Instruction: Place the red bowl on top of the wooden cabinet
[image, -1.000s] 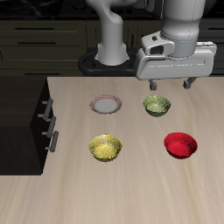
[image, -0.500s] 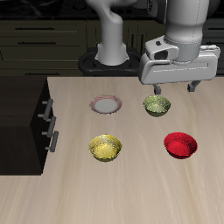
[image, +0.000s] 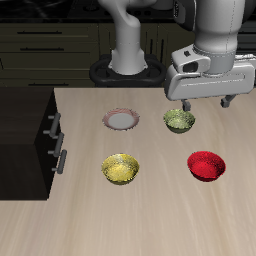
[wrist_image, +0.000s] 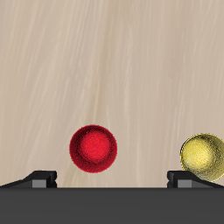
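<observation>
The red bowl (image: 207, 165) sits on the light wooden tabletop, nearer the front edge, and also shows in the wrist view as a glossy red bowl (wrist_image: 93, 147). My gripper (image: 208, 102) hangs in the air well above the table, farther back than the red bowl, open with nothing between its fingers. Both fingertips (wrist_image: 41, 178) show spread wide apart in the wrist view. The wooden cabinet (image: 25, 130) is the dark box at the table's side, with silver bar handles; its top is bare.
A yellow textured bowl (image: 121, 168) stands beside the red bowl and shows in the wrist view too (wrist_image: 203, 156). An olive-green bowl (image: 179, 120) lies farther back, under the gripper. A small white plate (image: 121, 119) lies near the cabinet.
The gripper has drifted sideways away from the cabinet and slightly down, staying open. The bowls have not moved.
</observation>
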